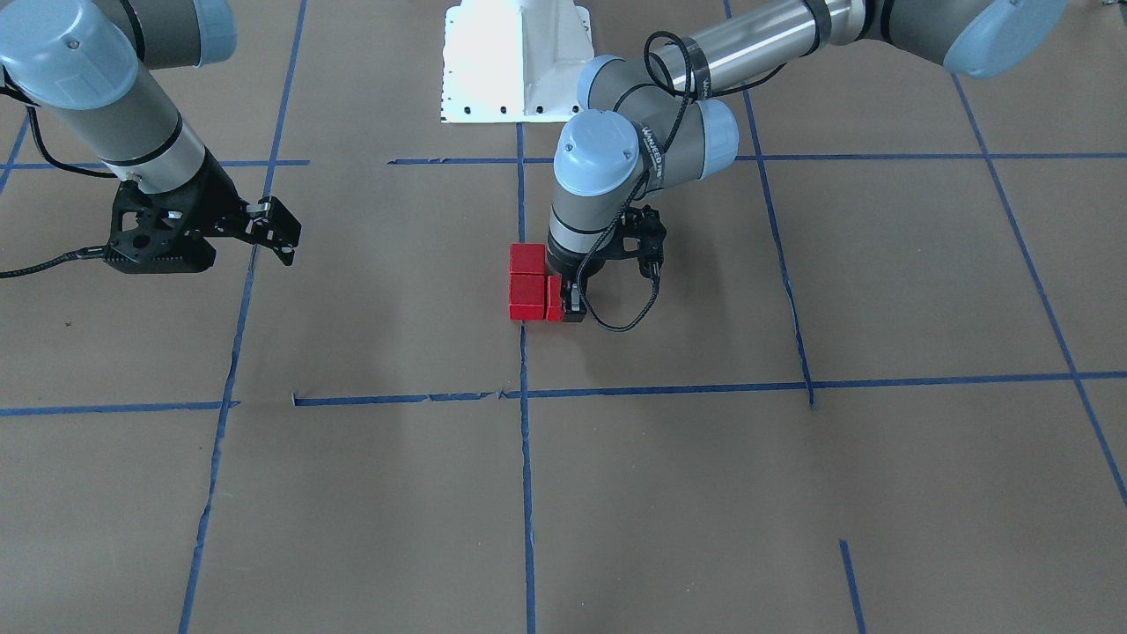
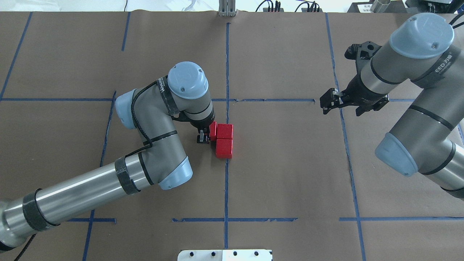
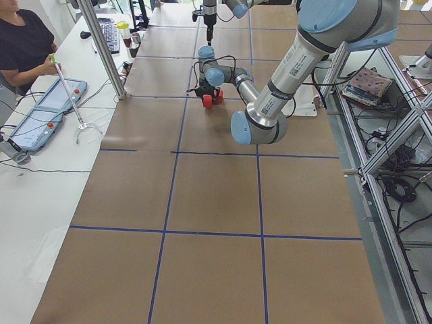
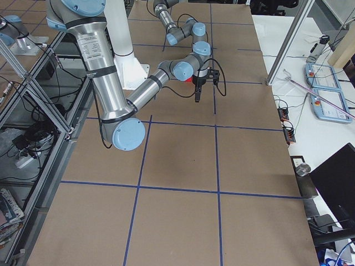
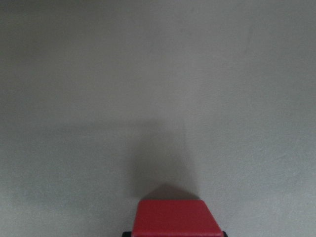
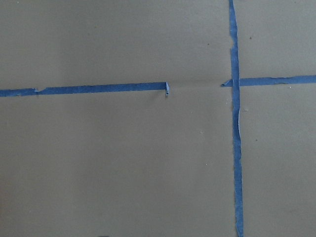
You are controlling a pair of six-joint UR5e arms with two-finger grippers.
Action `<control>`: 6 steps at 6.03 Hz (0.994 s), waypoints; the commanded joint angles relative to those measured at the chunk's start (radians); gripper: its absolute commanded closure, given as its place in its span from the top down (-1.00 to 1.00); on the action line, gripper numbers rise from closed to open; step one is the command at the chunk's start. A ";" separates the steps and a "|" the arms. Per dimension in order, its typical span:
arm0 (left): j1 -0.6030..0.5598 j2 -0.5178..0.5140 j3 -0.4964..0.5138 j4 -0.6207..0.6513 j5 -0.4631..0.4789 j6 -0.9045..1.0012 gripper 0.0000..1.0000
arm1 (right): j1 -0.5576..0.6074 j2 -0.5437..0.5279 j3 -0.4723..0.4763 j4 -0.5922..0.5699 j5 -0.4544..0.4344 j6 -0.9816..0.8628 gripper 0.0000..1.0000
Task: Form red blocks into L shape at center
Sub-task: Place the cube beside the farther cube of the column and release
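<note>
Three red blocks lie at the center, by the long blue tape line point(image 2: 227, 181). Two of them point(image 2: 224, 131) point(image 2: 223, 148) sit touching in a row along the line, also in the front view point(image 1: 526, 258) point(image 1: 526, 296). My left gripper point(image 2: 211, 134) is shut on the third red block point(image 2: 213, 130), low at the paper and pressed against the side of the farther block. This block shows between the fingers in the left wrist view point(image 5: 177, 217) and in the front view point(image 1: 554, 299). My right gripper point(image 2: 329, 102) hangs open and empty off to the right, above the paper.
The white robot base plate point(image 2: 224, 255) is at the near edge. The left arm's elbow point(image 2: 152, 119) leans over the paper left of the blocks. An operator point(image 3: 20, 40) sits at a side desk beyond the table's far edge.
</note>
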 commanded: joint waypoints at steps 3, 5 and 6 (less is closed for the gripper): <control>0.001 -0.003 0.014 0.001 0.003 -0.005 -0.96 | 0.000 0.000 -0.001 0.000 0.002 0.000 1.00; 0.004 -0.009 0.034 0.000 0.006 -0.007 -0.06 | 0.000 0.000 -0.003 0.000 0.003 -0.002 1.00; 0.004 -0.030 0.033 0.003 0.000 -0.008 0.99 | -0.001 0.000 -0.001 0.000 0.003 -0.002 1.00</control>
